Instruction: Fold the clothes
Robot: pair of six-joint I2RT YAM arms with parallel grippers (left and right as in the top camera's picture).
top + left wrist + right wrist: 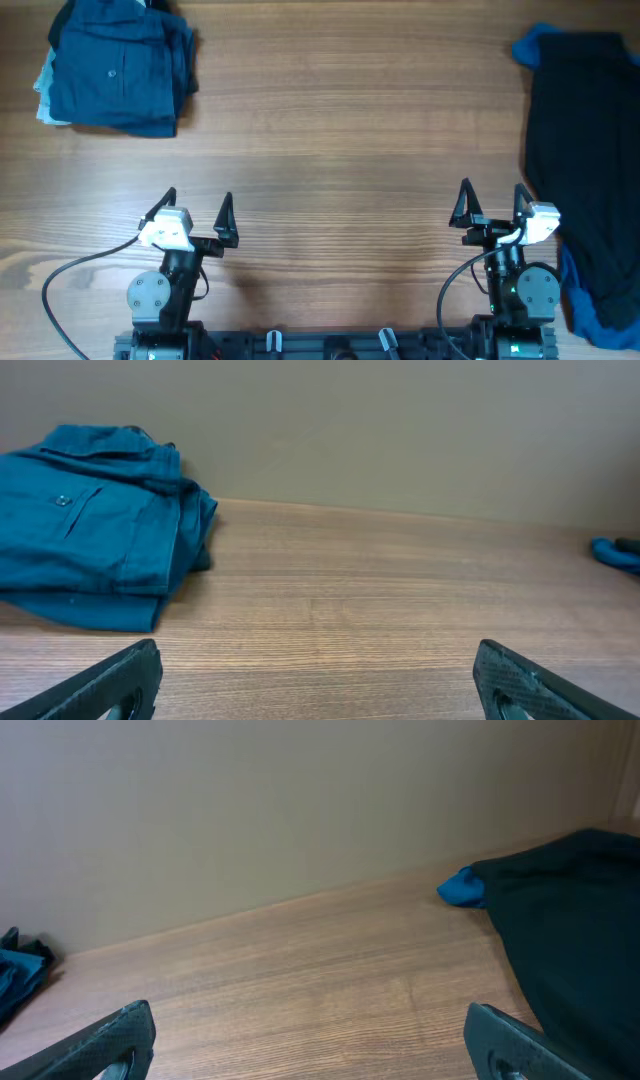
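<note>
Now: left pincer (198, 200) and right pincer (492, 190) gape wide, empty, arms raised above the table at the near edge.
Navy garment (115, 70) lies folded far left on the table (340, 130); black garment (585, 150) sprawls right over a bright blue one (592, 310), which a careless pinch might drag along.

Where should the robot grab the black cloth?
Probably best is the long edge of the black cloth that faces the right tool. Come in low from that side and pinch the edge. The cloth lies flat and limp on the table, so its middle offers nothing to pinch, while that edge is free and closest.
</note>
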